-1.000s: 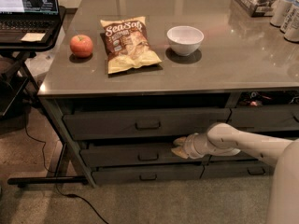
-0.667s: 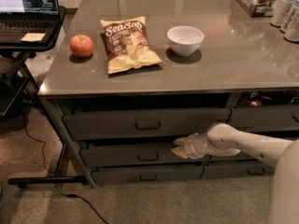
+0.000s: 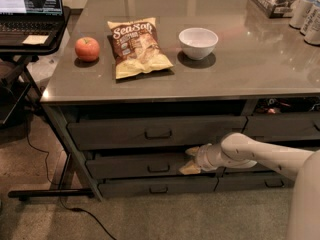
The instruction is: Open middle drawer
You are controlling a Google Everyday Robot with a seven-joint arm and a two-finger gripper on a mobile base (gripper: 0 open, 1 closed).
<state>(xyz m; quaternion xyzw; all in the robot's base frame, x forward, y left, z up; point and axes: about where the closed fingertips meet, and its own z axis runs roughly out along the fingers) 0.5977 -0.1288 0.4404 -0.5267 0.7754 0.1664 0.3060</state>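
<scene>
The middle drawer (image 3: 130,165) is a wide, low dark grey front under the table, between a taller drawer (image 3: 115,132) above and a slim drawer (image 3: 125,188) below. Its small loop handle (image 3: 158,168) sits at centre. My gripper (image 3: 189,160) reaches in from the right on a white arm and moves in front of the drawer's right end, just right of the handle. Its two tan fingers (image 3: 192,151) stand apart, one above the other, with nothing held. The drawer front is about flush with the frame, and its interior is hidden.
On the grey tabletop (image 3: 250,64) lie a red apple (image 3: 87,48), a chip bag (image 3: 137,45) and a white bowl (image 3: 198,42). Cans (image 3: 307,14) stand at the back right. A laptop (image 3: 30,9) sits on a stand at the left, with cables on the floor.
</scene>
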